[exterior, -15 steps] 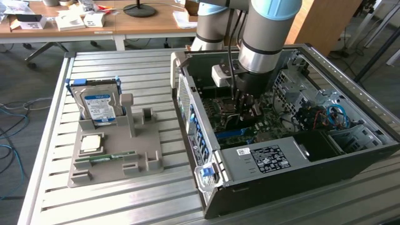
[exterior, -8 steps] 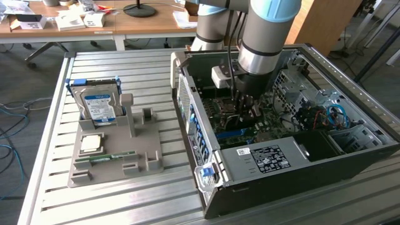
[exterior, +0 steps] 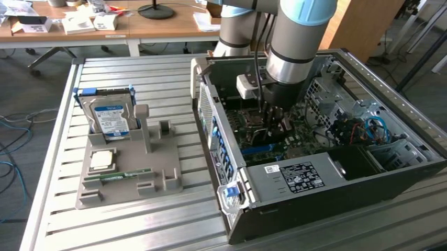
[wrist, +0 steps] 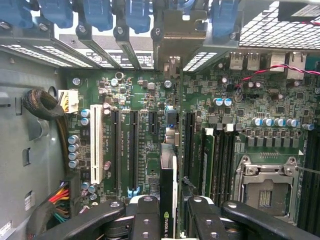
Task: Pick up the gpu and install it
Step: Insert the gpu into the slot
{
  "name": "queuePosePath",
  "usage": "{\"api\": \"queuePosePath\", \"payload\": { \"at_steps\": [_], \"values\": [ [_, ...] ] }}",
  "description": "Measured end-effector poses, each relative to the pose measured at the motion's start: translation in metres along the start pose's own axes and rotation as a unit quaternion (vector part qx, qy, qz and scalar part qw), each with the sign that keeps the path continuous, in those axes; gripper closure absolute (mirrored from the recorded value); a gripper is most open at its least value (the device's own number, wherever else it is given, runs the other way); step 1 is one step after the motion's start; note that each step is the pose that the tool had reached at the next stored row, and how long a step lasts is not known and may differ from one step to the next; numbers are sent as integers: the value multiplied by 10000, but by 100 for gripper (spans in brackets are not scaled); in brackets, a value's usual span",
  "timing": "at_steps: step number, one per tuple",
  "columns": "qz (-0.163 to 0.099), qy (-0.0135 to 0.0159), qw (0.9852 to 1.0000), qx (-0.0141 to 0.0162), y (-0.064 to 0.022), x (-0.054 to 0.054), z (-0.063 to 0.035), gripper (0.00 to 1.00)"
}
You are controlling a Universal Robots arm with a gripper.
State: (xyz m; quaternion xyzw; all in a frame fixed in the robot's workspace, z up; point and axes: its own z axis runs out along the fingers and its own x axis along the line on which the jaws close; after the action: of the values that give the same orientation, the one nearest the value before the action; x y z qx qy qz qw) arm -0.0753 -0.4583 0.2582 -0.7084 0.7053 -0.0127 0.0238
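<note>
The gpu [wrist: 168,170] appears edge-on in the wrist view as a thin dark card with a green logo near my fingers. Its silver bracket [wrist: 176,35] reaches the case's rear slot openings. My gripper [wrist: 170,212] is shut on the card, one black finger [wrist: 145,215] on each side. The card stands upright over the green motherboard [wrist: 145,95], between the long black expansion slots [wrist: 134,150] and the RAM slots [wrist: 220,165]. Whether it sits in a slot I cannot tell. In the exterior view my gripper [exterior: 271,125] reaches down into the open computer case [exterior: 209,110].
A grey holder [exterior: 164,157] on the slatted table carries a silver hard drive with a blue label [exterior: 112,119], a CPU [exterior: 102,159] and a green RAM stick [exterior: 119,175]. Inside the case are the CPU socket [wrist: 265,192], blue cables [exterior: 377,128] and drive cages [exterior: 401,154].
</note>
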Motion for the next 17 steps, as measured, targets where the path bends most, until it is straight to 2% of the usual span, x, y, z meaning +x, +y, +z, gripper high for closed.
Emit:
{"api": "queuePosePath", "payload": {
  "at_steps": [17],
  "values": [
    [0, -2, 10000, 1, 3, 1, 69, 74]
  ]
}}
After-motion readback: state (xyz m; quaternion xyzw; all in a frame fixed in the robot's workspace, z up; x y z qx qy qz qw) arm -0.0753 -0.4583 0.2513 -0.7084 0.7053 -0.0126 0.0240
